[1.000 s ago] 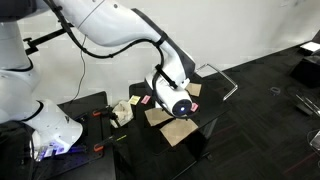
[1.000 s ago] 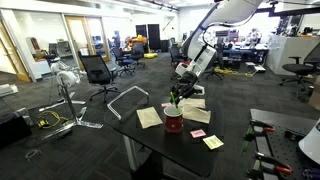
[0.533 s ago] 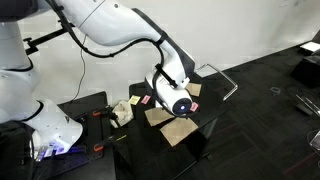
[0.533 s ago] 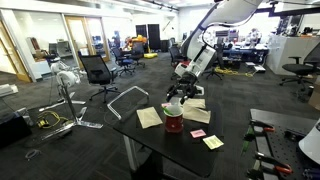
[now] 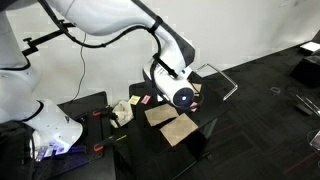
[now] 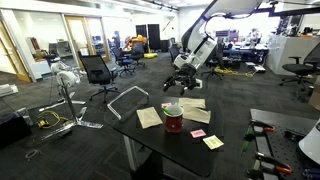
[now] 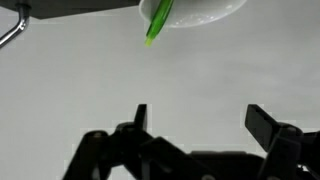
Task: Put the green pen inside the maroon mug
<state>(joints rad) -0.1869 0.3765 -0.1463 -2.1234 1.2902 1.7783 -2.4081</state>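
Green pen (image 7: 157,25) leans inside the maroon mug (image 6: 174,120) on the counter (image 6: 165,146), its end poking past the rim in my wrist view. I see the arm (image 5: 110,30) arched high with the wrist bent down. The gripper (image 6: 187,84) hangs above the mug, clear of it, fingers spread apart and empty.

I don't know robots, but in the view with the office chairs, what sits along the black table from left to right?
Tan sheet → maroon mug → pink note → yellow note. The papers behind the mug overlap it, so they are left out.
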